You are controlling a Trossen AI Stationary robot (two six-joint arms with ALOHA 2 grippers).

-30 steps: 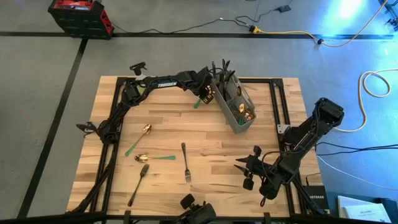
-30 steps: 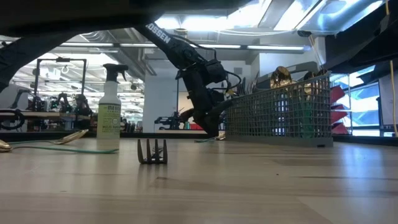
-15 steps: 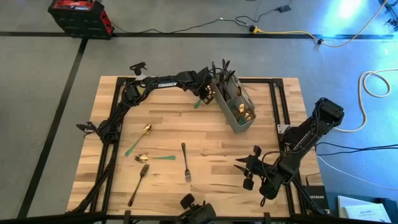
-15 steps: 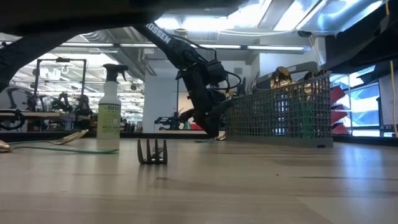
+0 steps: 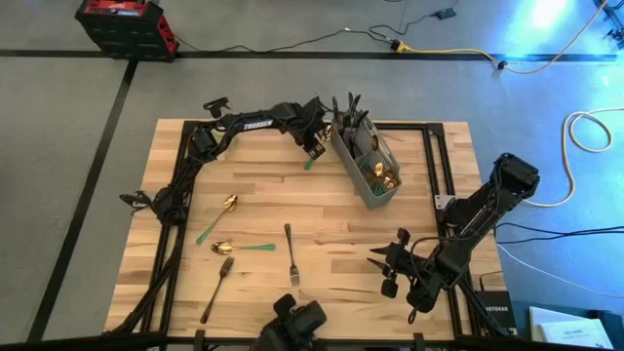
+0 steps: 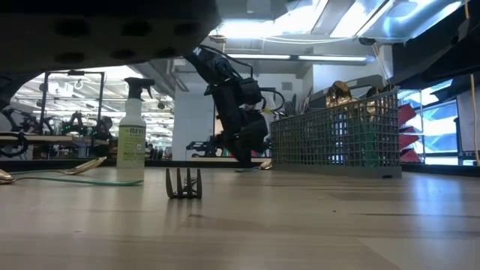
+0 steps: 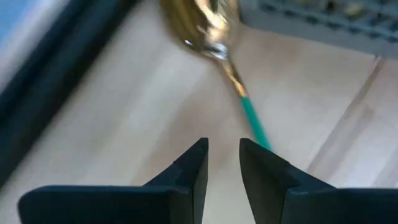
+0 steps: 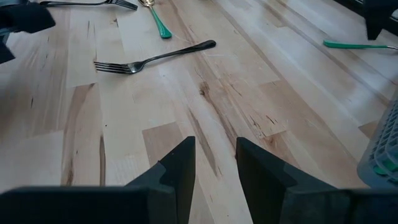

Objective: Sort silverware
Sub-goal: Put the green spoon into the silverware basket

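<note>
We've got the left pincer (image 7: 222, 163) empty, fingers slightly apart, just short of the green-handled spoon (image 7: 217, 56) by the caddy (image 5: 369, 161) (handle end-on toward it); right arm far off.

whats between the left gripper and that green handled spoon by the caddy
Nothing. In the left wrist view the left gripper hangs just above bare wood, with the green-handled spoon directly ahead of its slightly parted fingertips.

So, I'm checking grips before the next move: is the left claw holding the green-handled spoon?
No: in the left wrist view the left claw is empty, and the green-handled spoon lies on the table ahead of it.
</note>
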